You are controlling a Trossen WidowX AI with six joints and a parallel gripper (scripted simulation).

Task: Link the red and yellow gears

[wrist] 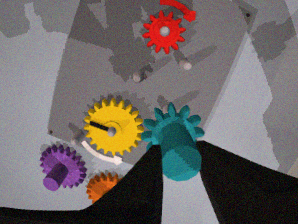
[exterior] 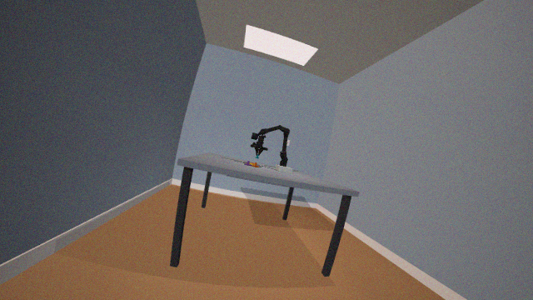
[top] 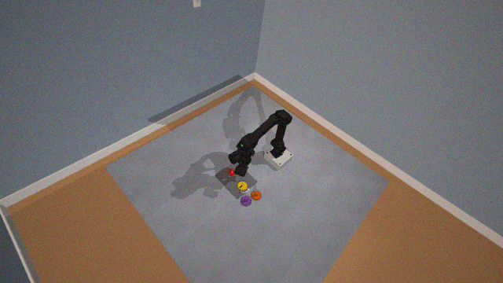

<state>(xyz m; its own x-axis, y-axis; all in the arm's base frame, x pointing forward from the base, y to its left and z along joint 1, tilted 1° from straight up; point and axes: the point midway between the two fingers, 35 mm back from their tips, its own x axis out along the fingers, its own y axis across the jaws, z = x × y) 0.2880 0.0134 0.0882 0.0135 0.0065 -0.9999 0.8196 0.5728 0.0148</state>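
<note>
My gripper (top: pixel 240 173) (exterior: pixel 257 156) (wrist: pixel 181 148) is shut on the knob of a teal gear (exterior: pixel 257 157) (wrist: pixel 171 126), held in the air over the grey board (top: pixel 251 181) (wrist: pixel 72 100). In the wrist view it appears right of the yellow gear (top: pixel 242 185) (wrist: pixel 125 139). The red gear (top: pixel 232 172) (wrist: pixel 164 43) sits at the board's far side. Two empty pegs show between them, one peg (wrist: pixel 186 65) on the right and another peg (wrist: pixel 137 77) on the left. A further peg is partly hidden behind the teal gear, and a peg (wrist: pixel 77 136) stands left of the yellow gear.
A purple gear (top: pixel 246 201) (wrist: pixel 69 164) and an orange gear (top: pixel 256 195) (wrist: pixel 101 184) stand on the table beside the board, near the yellow gear's side. The finger partly covers the orange one in the wrist view. The white arm base (top: pixel 279 161) stands to the right of the board.
</note>
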